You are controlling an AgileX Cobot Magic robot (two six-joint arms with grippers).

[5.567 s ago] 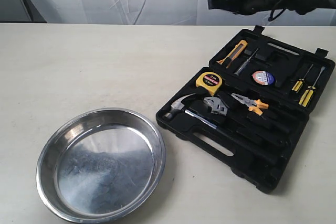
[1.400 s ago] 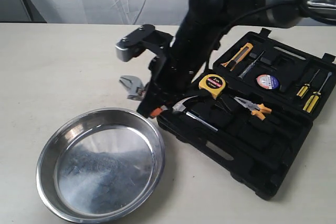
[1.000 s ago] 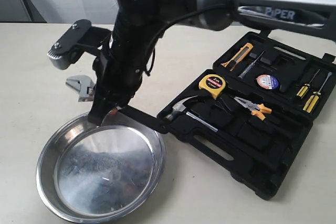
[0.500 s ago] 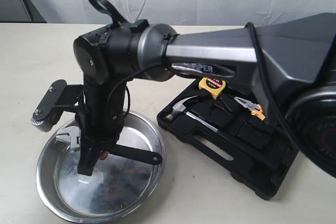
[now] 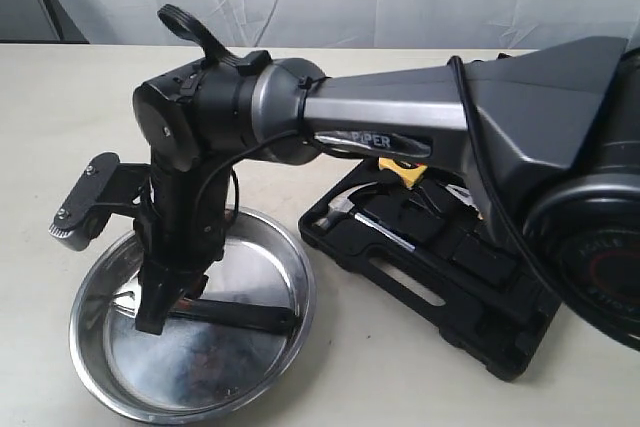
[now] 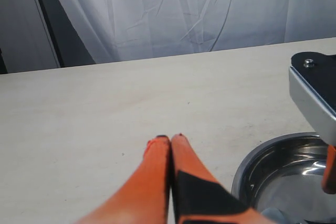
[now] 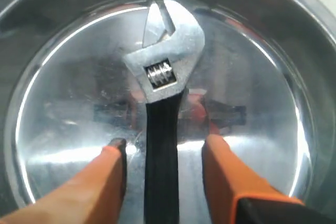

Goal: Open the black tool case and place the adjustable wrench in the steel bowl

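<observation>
The adjustable wrench point(image 7: 163, 129) lies flat on the bottom of the steel bowl point(image 7: 262, 93), silver head away from the camera, black handle running between my right gripper's point(image 7: 165, 142) orange fingers. That gripper is open, with a gap on each side of the handle. In the exterior view the right arm reaches across into the bowl point(image 5: 88, 342); the wrench's handle point(image 5: 235, 319) shows beside the gripper point(image 5: 150, 319). The black tool case point(image 5: 450, 282) stands open at the right, its lid mostly hidden by the arm. My left gripper point(image 6: 170, 139) is shut and empty above bare table beside the bowl point(image 6: 251, 167).
A claw hammer point(image 5: 345, 213), a yellow tape measure point(image 5: 410, 171) and part of the pliers show in the case; its other tools are hidden behind the arm. The right arm's wrist camera mount point(image 5: 85, 202) juts out over the bowl's left rim. A white curtain hangs behind the table.
The right arm carried the wrench from the case leftward and down into the bowl. Its fingers have parted, and the wrench now rests on the bowl's bottom.
</observation>
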